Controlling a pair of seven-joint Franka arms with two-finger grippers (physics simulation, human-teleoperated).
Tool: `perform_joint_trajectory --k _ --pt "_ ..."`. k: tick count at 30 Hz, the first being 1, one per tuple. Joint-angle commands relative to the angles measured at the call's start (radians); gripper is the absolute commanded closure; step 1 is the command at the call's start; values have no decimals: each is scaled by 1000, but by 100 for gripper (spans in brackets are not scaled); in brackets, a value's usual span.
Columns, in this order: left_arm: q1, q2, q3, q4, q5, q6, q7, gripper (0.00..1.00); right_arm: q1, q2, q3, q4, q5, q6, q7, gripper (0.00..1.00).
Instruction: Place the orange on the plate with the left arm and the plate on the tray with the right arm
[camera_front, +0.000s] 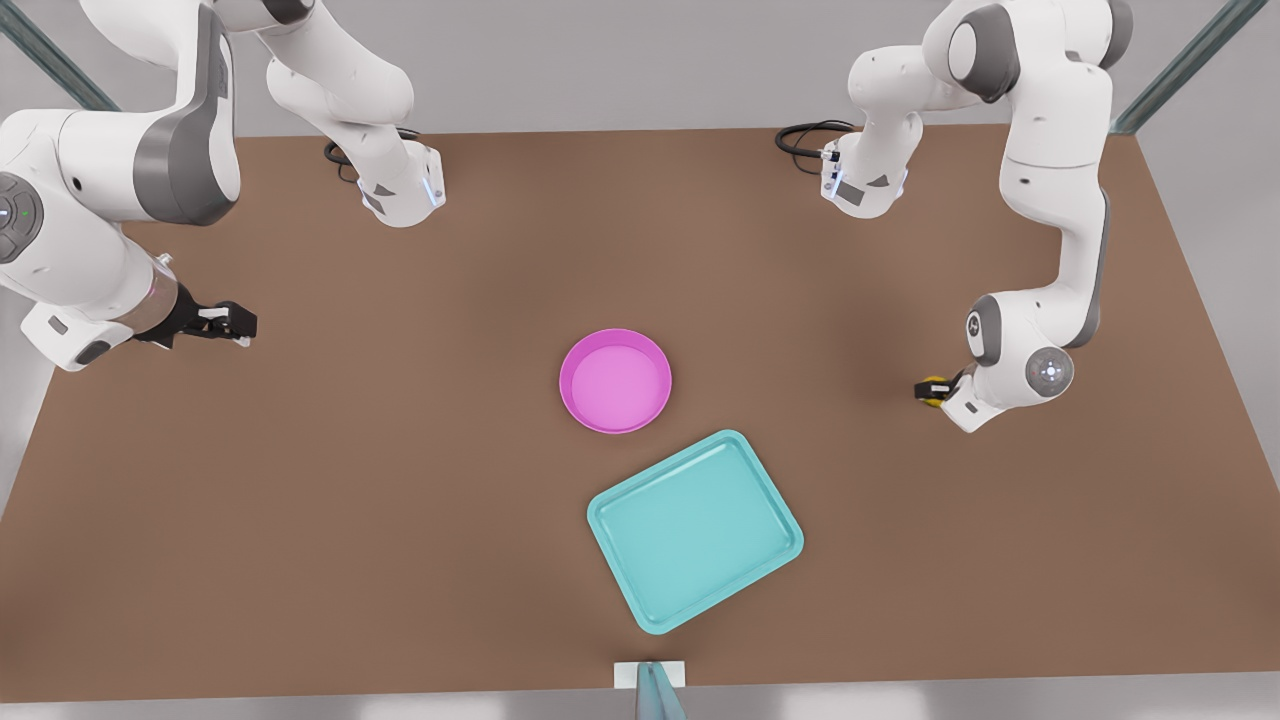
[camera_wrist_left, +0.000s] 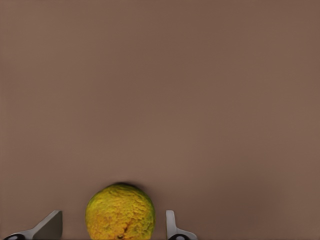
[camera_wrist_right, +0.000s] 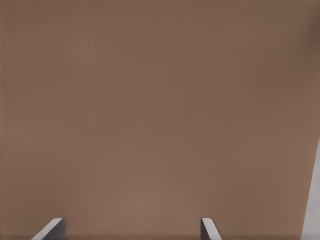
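Firstly, the front view. The plate (camera_front: 615, 381) lies near the middle of the worktop (camera_front: 350, 520) with nothing in it. The tray (camera_front: 695, 530) sits just beside it, toward the near edge, turned at an angle; the two do not touch, and the tray holds nothing. The orange (camera_front: 934, 388) is well apart from both, toward the worktop's edge at the front view's right, and shows as a small yellow patch at the tip of my left gripper (camera_front: 928, 390). That arm is folded, its wrist low over the surface. My right gripper (camera_front: 240, 326) is held above the worktop near the opposite edge, at the front view's left, its forearm roughly level and pointing toward the centre.

Next, the left wrist view. The orange (camera_wrist_left: 120, 212) rests on the worktop between my left gripper's fingers (camera_wrist_left: 172, 225), which are spread; a gap shows on each side of the fruit, so they are not pinching it.

Lastly, the right wrist view. My right gripper's fingers (camera_wrist_right: 209, 229) stand spread apart over bare brown worktop, holding nothing.
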Motion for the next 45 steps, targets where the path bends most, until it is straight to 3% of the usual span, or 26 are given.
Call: perform_joint_trajectory --k 1,14,18,21,23,26,29,30,34,40,41,43,45 --pt "-1 6 0 0 2 20 32 0 0 -1 1 0 0 -1 0 0" --pt "-1 62 0 -3 3 -4 30 2 0 -1 1 0 0 -1 0 0" --pt "-3 61 0 -15 2 -4 30 36 2 -1 1 0 2 0 0 0" --pt "-1 46 0 -7 2 -27 26 38 2 1 1 0 2 1 0 0" --pt "-32 -13 -7 28 3 -130 -50 38 2 -1 1 0 2 -1 0 0" --pt "-286 7 -9 244 7 -337 -186 36 2 1 1 0 2 1 0 0" --pt "-584 180 -21 653 -24 -581 -494 36 2 -1 1 0 2 1 0 0" --pt "-665 262 -58 746 -119 -580 -669 36 2 1 1 0 2 1 0 0" --pt "-827 401 -102 904 -141 -547 -881 36 2 1 1 0 2 1 0 0" --pt "-828 483 -139 893 -139 -374 -889 36 2 5 1 0 2 1 0 0" --pt "-825 484 -136 895 -142 -374 -886 31 2 5 1 0 2 1 0 0" --pt "-817 483 -130 902 -144 -353 -889 0 2 5 1 0 2 1 0 0" --pt "-817 471 -128 899 -141 -343 -895 0 2 5 1 0 2 -1 0 0"
